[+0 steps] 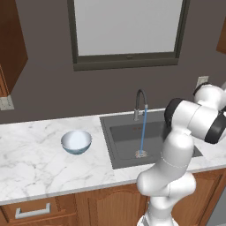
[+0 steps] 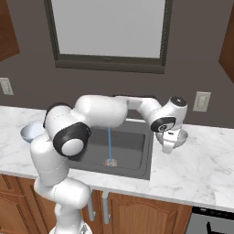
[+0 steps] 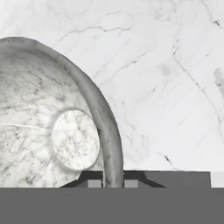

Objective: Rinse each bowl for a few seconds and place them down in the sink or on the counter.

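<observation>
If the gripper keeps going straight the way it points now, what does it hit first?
Probably the speckled bowl right of the sink. The gripper already straddles the speckled bowl rim; depth is unclear.

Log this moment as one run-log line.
pincer: astride speckled bowl rim, over counter right of sink | faucet: running | blue bowl: on counter left of sink

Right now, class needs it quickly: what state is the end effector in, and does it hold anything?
End effector: closed on the rim of the speckled bowl, over the counter right of the sink.
</observation>
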